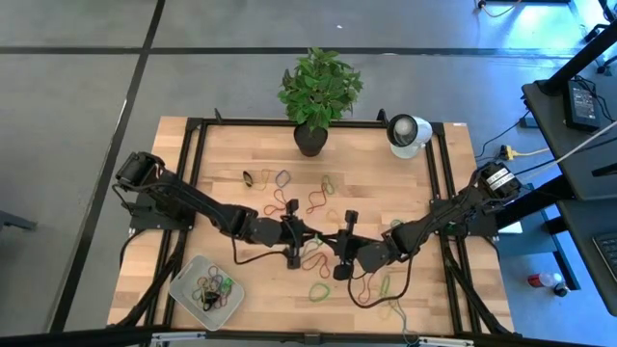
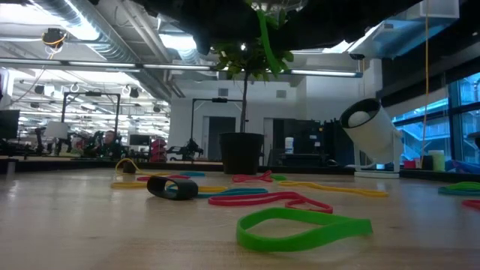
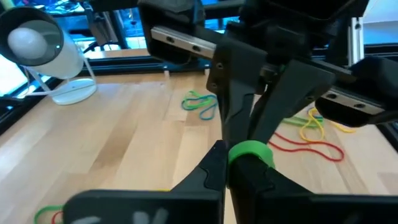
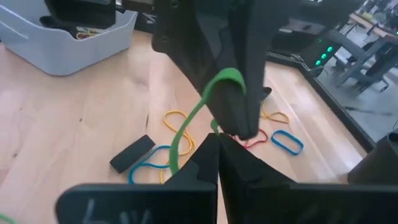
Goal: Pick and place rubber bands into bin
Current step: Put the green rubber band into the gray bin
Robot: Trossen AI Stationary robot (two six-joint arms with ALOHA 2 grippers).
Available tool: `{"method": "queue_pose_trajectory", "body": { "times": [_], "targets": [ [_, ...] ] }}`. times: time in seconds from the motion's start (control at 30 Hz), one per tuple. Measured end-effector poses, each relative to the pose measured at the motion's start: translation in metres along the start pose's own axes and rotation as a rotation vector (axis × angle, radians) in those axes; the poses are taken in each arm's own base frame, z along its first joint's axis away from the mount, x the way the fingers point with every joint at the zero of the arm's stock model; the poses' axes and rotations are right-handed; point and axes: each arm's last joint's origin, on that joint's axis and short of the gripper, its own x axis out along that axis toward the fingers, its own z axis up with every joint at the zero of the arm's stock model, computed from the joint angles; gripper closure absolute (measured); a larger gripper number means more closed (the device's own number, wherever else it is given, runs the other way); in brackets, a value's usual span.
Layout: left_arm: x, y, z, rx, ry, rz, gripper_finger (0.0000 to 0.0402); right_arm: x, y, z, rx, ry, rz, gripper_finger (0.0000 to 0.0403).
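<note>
A green rubber band (image 4: 198, 106) hangs in the air over the middle of the table, between my two grippers, which meet tip to tip. My left gripper (image 3: 227, 167) is shut on it, and so is my right gripper (image 4: 217, 142). In the high view the left gripper (image 1: 292, 234) and the right gripper (image 1: 339, 253) stand close together. The bin (image 1: 205, 289) sits at the near left with several rubber bands in it. Other rubber bands (image 1: 323, 183) lie loose on the wood. My left gripper pinches the green band at its upper bend (image 3: 249, 154) between its fingertips, reaching nearly level from the table's left. The band's loop hangs slack below it (image 2: 268, 41), clear of the table. My right gripper comes nearly level from the table's right, its shut fingertips (image 3: 252, 134) at the same bend. A bit of green (image 3: 281, 67) shows between its fingers; the left fingers hide the place of contact.
A potted plant (image 1: 310, 140) and a white round device (image 1: 408, 133) stand at the far edge. A small wide black band (image 1: 258, 178) lies among loose bands at the far left. More bands (image 1: 371, 287) lie near the right front.
</note>
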Motion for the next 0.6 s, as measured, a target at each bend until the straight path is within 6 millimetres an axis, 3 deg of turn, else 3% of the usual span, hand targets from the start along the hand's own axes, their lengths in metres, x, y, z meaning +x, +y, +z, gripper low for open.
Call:
{"method": "queue_pose_trajectory", "body": {
  "times": [0.4, 0.6],
  "targets": [
    [-0.004, -0.002, -0.016, 0.005, 0.132, 0.105, 0.0398, 0.0, -0.001, -0.005, -0.029, 0.044, -0.024, 0.0291],
    [-0.018, -0.008, -0.019, 0.051, 0.203, 0.112, 0.0398, -0.003, -0.005, -0.026, -0.009, 0.21, -0.077, 0.0277]
  ]
}}
